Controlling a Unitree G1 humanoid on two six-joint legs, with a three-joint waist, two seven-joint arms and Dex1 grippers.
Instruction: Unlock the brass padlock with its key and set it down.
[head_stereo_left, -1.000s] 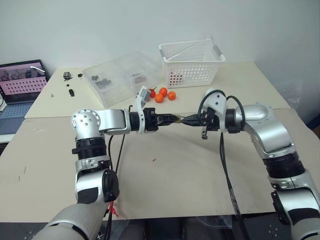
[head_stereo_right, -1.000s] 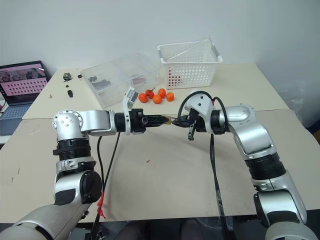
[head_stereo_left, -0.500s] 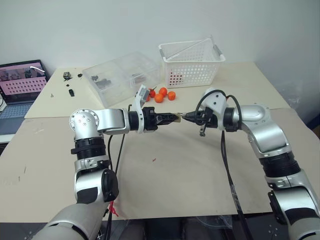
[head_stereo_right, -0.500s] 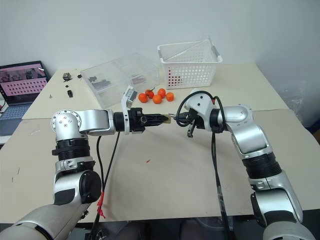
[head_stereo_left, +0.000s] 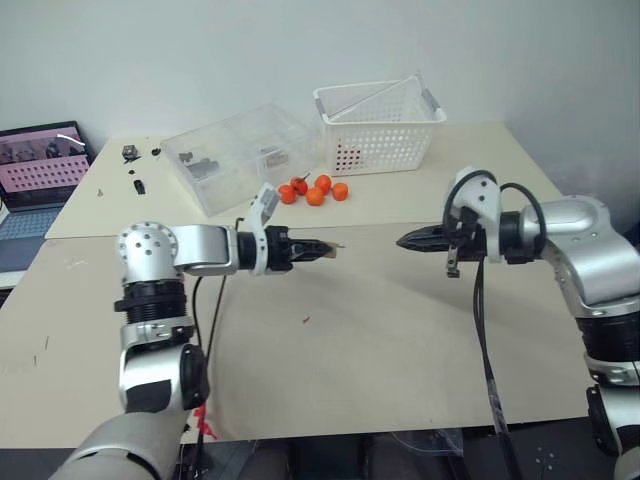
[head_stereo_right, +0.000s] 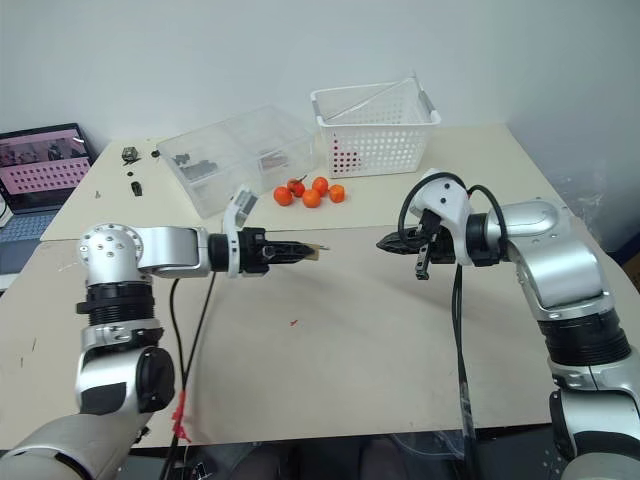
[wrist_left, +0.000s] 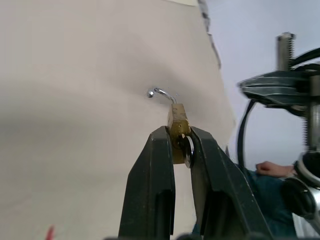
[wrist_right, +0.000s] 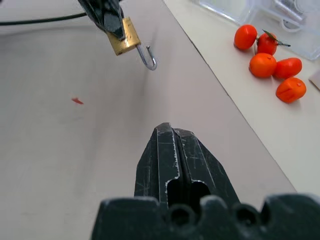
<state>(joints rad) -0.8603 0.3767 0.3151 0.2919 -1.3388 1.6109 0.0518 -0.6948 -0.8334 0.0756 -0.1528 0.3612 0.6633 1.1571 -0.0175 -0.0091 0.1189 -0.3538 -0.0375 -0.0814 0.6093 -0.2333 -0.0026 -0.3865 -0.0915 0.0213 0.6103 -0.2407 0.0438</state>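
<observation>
Left pincer (wrist_left: 181, 145) grips the brass padlock (wrist_left: 178, 131) — clenched right pincer (wrist_right: 176, 145) well apart

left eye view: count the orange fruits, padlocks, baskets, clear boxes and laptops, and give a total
orange fruits: 5
brass padlock: 1
white basket: 1
clear box: 1
laptop: 1
total: 9

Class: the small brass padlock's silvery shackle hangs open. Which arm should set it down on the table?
Probably the left: its gripper already clamps the brass padlock above the beige table; the right gripper, jaws shut, holds nothing.
</observation>
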